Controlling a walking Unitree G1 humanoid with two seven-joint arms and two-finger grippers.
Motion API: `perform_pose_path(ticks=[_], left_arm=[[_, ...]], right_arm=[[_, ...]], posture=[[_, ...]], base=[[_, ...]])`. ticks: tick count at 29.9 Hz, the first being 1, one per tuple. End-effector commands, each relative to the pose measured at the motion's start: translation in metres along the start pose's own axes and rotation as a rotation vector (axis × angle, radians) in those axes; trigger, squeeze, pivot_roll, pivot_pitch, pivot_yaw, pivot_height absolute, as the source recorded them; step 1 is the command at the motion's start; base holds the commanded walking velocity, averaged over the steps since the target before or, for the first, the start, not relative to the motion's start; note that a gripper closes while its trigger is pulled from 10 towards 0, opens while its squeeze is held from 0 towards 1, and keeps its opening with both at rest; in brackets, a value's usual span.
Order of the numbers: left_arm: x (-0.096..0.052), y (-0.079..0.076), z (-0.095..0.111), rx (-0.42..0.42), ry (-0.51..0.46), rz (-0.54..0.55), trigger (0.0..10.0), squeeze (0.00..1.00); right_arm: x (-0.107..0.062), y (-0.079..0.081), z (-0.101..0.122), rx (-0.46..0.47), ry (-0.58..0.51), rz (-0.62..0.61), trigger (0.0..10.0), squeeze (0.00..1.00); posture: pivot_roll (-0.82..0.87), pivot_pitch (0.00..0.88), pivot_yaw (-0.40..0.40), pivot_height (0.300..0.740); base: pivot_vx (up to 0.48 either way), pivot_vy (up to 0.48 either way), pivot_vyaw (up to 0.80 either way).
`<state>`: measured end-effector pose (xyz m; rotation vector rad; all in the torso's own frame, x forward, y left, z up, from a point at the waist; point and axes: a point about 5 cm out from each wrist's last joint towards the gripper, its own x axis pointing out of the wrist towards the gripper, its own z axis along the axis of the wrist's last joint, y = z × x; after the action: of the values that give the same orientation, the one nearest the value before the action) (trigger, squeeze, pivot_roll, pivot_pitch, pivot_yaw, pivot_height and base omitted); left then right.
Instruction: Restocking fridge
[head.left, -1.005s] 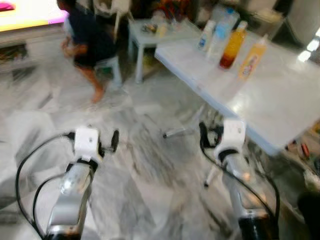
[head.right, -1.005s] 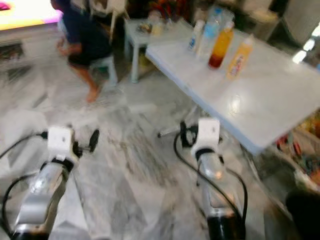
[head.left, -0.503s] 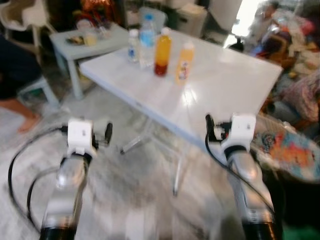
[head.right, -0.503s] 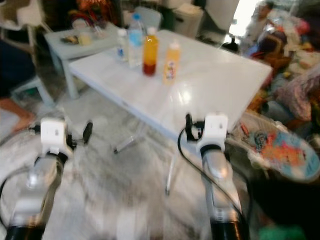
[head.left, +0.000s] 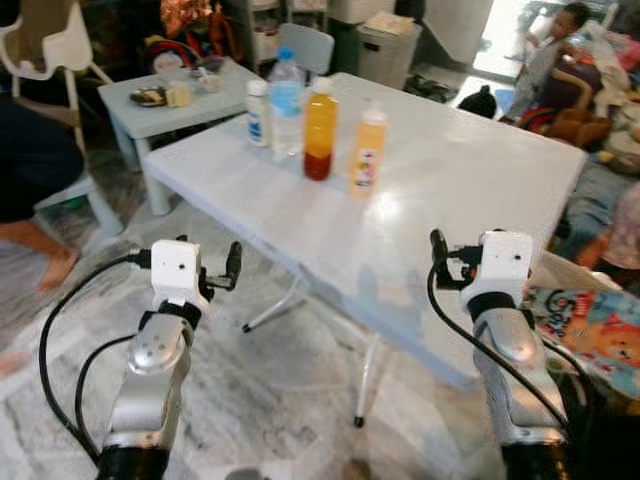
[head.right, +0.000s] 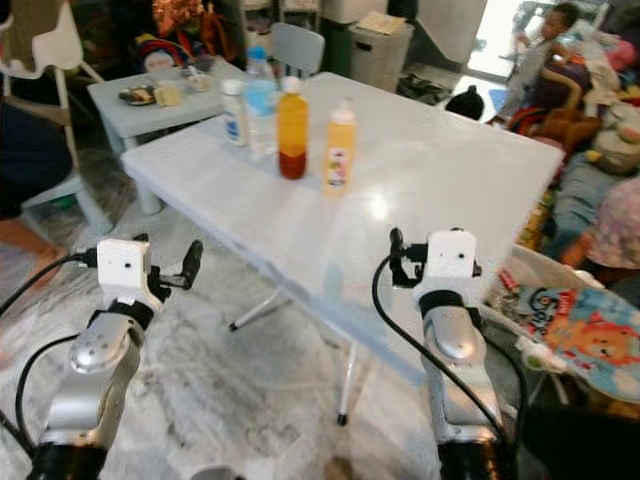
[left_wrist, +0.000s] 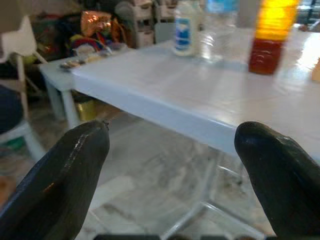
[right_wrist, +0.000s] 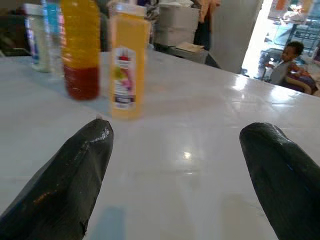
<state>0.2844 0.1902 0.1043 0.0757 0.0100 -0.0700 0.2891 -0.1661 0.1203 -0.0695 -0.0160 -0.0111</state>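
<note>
Now the white table (head.left: 470, 190) sits squarely before me, nearer than a moment ago. Four bottles (head.left: 320, 130) stand together on its far left part. My left gripper (left_wrist: 170, 165) and right gripper (right_wrist: 175, 175) hover spread wide, empty.

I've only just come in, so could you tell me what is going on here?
The robot stands facing a white table that holds four bottles in a row: a small white bottle, a water bottle, an orange bottle and a yellow bottle. Nothing is picked up yet. The left gripper is open before the table's edge, and the right gripper is open above the tabletop, pointing towards the yellow bottle. A person sits off to the left.
</note>
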Motion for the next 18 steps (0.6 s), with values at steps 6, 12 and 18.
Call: perform_pose_path(ticks=[6,12,18], left_arm=[[0.0018,-0.0062,0.0033,0.010,-0.030,-0.052,10.0,0.00],[0.0033,-0.0066,0.0043,0.008,-0.039,-0.071,10.0,0.00],[0.0023,-0.0120,0.0053,0.013,-0.050,-0.096,10.0,0.00]], right_arm=[[-0.0022,-0.0079,0.0007,-0.012,-0.007,-0.024,10.0,0.00],[-0.0003,-0.0058,-0.0007,-0.006,0.002,-0.022,10.0,0.00],[0.0000,-0.0057,-0.0012,-0.015,0.003,-0.021,10.0,0.00]], posture=[[0.01,0.000,-0.057,0.740],[0.01,0.000,-0.056,0.740],[0.01,0.000,-0.054,0.740]], base=[[0.000,0.476,0.00],[0.000,0.436,-0.53],[0.296,0.335,-0.80]])
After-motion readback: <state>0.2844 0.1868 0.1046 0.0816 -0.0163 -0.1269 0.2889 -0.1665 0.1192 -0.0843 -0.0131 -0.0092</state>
